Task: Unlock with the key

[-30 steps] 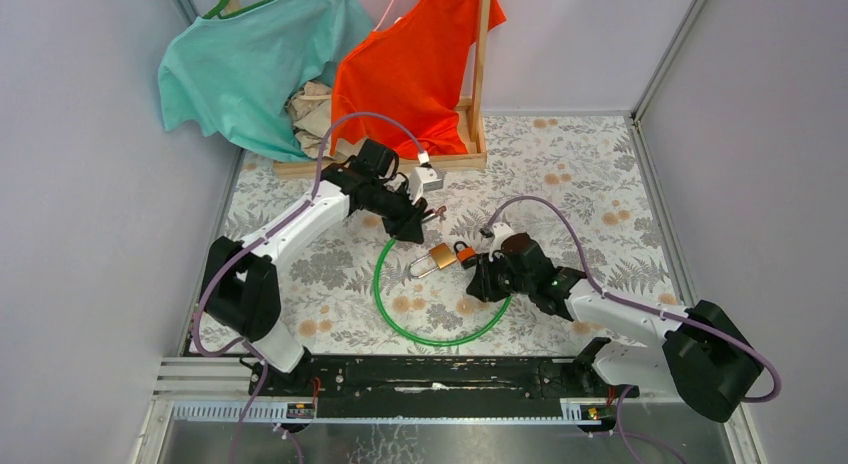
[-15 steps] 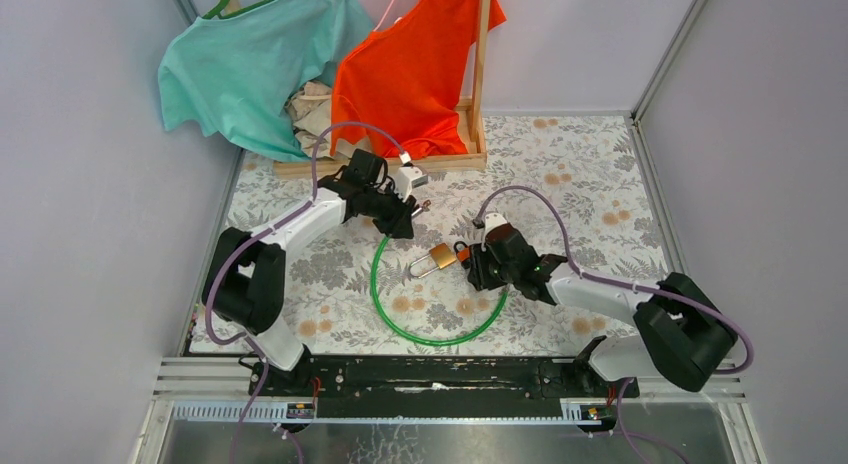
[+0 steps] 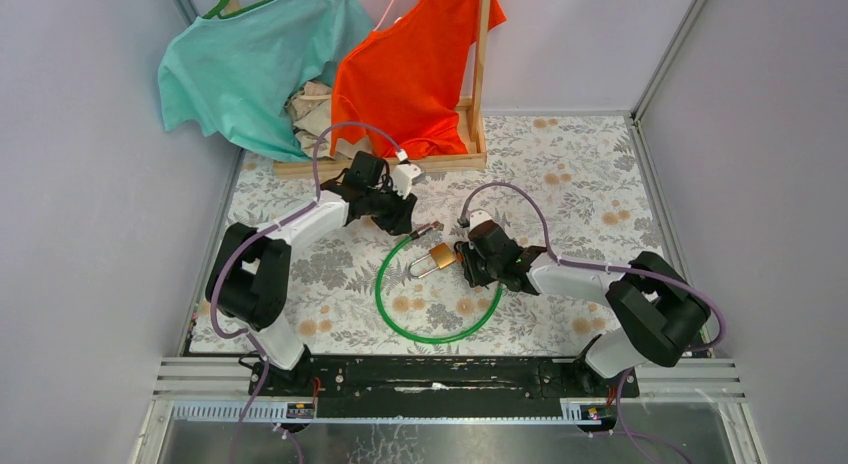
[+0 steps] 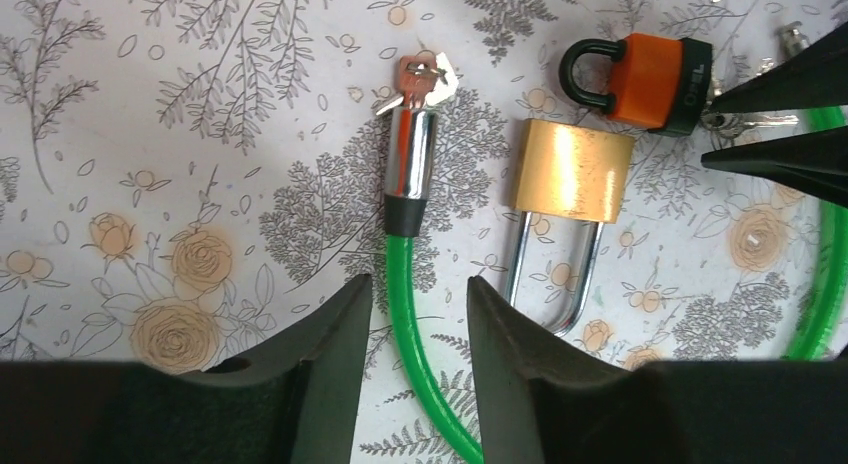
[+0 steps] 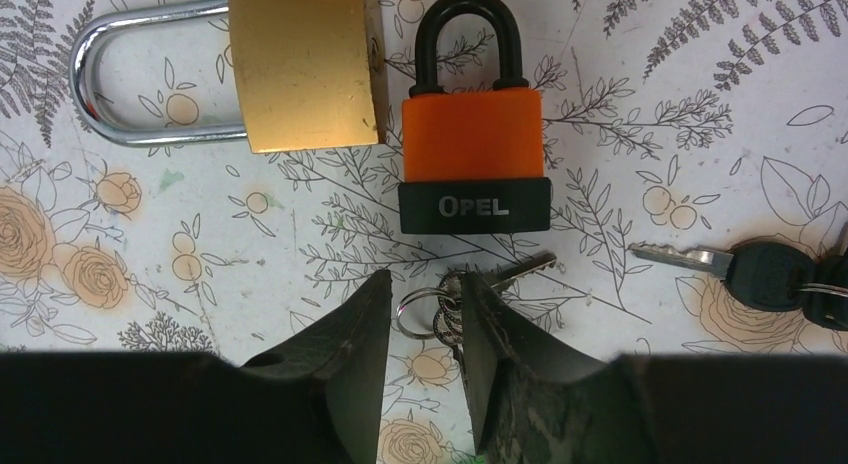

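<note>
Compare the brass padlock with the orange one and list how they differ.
Body: the brass padlock is bare gold metal; the orange padlock has an orange cover over a black base marked OPEL.
Shackle: the brass padlock's is long and silver, the orange padlock's short and black.
Pose, in the right wrist view: the brass padlock's shackle points left, the orange padlock's points up.
Both lie flat on the table, close together, shackles seated.

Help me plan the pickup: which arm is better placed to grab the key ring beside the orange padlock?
Right. The right gripper straddles the key ring by the orange padlock; the left gripper hovers over the green cable instead.
</note>
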